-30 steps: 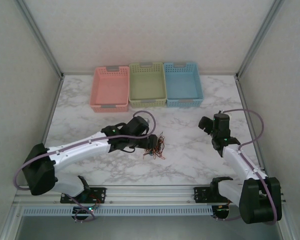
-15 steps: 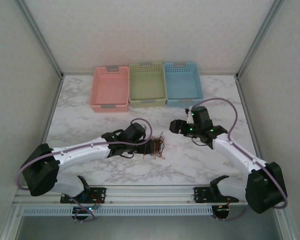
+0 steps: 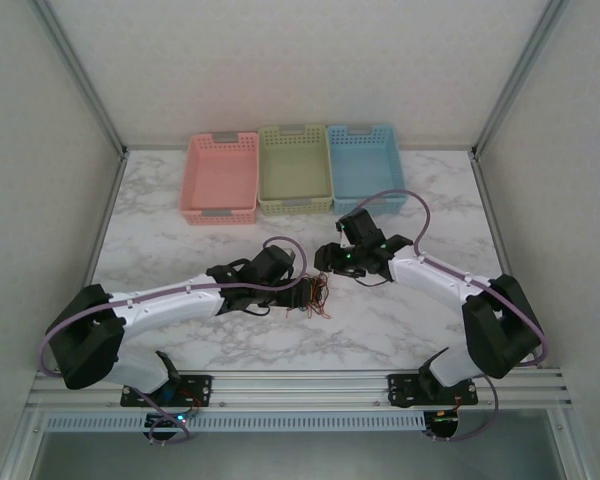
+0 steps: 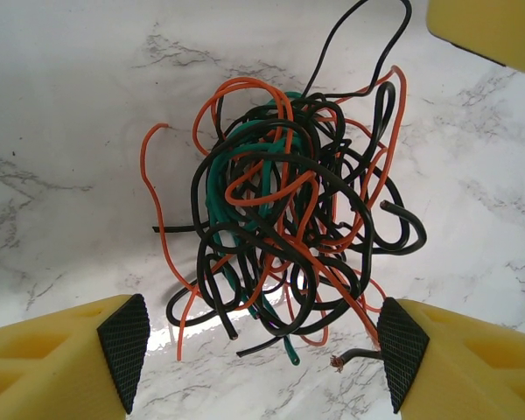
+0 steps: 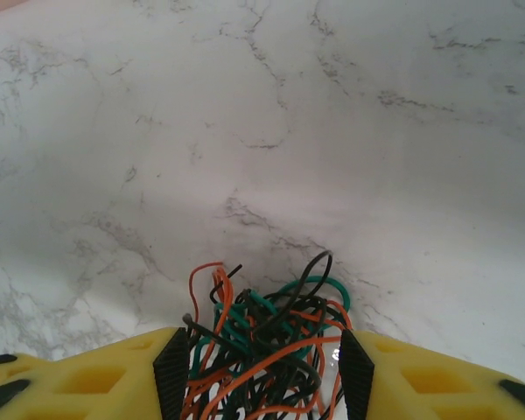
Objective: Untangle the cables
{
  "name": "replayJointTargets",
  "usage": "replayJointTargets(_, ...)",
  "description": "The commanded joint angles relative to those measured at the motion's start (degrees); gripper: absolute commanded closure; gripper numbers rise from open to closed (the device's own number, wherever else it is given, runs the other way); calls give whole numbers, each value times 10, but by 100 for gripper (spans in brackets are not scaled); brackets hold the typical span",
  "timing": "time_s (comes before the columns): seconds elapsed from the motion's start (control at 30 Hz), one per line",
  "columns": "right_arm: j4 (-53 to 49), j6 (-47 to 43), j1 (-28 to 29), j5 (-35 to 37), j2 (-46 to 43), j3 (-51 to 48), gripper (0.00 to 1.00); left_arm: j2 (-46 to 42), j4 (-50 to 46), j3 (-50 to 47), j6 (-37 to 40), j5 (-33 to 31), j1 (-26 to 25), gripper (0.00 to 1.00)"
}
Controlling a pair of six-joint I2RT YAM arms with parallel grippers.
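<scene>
The cables lay as one loose tangle of black, red-orange and teal-green wire on the marble table, on the arm-base side of the green basket and well apart from it. The left gripper was at that tangle, further from the green basket than the right gripper, which sat between the basket and the wires.

From the left wrist, the cables filled the space ahead of the left gripper. Its fingers were spread wide, one black pad on each side of the heap. A frayed black wire end lay just beside one pad; whether it touched could not be told.

From the right wrist, the cables bunched between the fingers of the right gripper, whose jaws also stood apart. Whether those pads pressed on any wire could not be told
</scene>
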Motion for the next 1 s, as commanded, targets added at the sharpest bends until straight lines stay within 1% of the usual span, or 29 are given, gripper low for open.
replayJointTargets(0.0, -17, 15, 6, 13, 21, 21, 49, 4, 7, -12, -6, -5, 4, 28)
replayJointTargets(0.1, -17, 17, 12, 13, 35, 31, 50, 5, 8, -14, -6, -5, 4, 28)
replayJointTargets(0.27, -18, 13, 16, 16, 49, 39, 57, 9, 4, -12, 0, -8, 4, 28)
replayJointTargets(0.5, -20, 12, 17, 17, 54, 40, 73, 11, 2, -13, 4, -6, 4, 28)
replayJointTargets(0.57, -20, 11, 18, 18, 53, 41, 81, 10, 3, -14, 4, -6, 4, 28)
replayJointTargets(0.63, -19, 8, 18, 14, 51, 42, 97, 9, 2, -13, 7, -6, 4, 28)
replayJointTargets(0.67, -19, 9, 19, 14, 49, 42, 100, 8, 3, -14, 10, -6, 4, 28)
replayJointTargets(0.8, -17, 12, 18, 13, 39, 40, 100, 8, 13, -19, 16, 0, 4, 28)
replayJointTargets(0.97, -13, 13, 18, 13, 23, 33, 100, 11, 21, -17, 23, 9, 4, 24)
